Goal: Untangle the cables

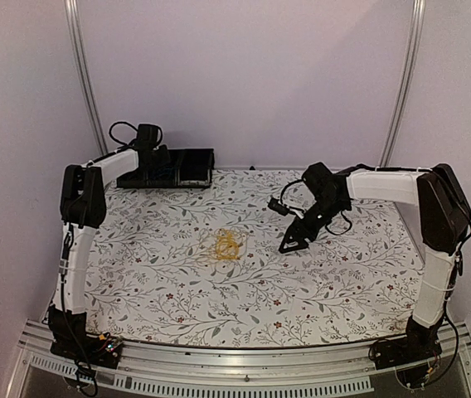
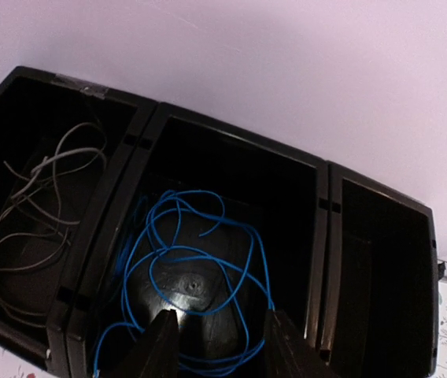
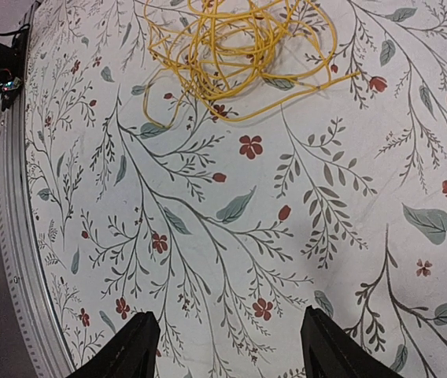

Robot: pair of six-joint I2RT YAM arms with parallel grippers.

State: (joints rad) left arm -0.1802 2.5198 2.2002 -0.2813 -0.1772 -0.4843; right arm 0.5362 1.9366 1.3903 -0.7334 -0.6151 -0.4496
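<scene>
Left gripper (image 2: 222,350): the two fingers stand apart, partly open, with nothing held between them. The gripper hangs over the middle compartment of a black bin (image 2: 322,236) with three compartments, which stands at the back left of the table against the wall. A blue cable (image 2: 200,256) lies in loose loops on the floor of that middle compartment, directly below the fingers. Whether the fingertips touch it cannot be told from the wrist view. A grey cable (image 2: 46,177) lies coiled in the left compartment, separated from the blue one by the compartment wall.

Right gripper (image 3: 227,354): the fingers are spread wide and hold nothing. The gripper points down at a slant towards the bare floral table (image 3: 286,260), with the fingertips above the surface (contact cannot be confirmed).

A yellow cable (image 3: 223,47) lies in a tangled heap of overlapping loops near the middle of the table. It is ahead of the right gripper and apart from it. A metal rail (image 3: 11,236) runs along the near edge of the table
</scene>
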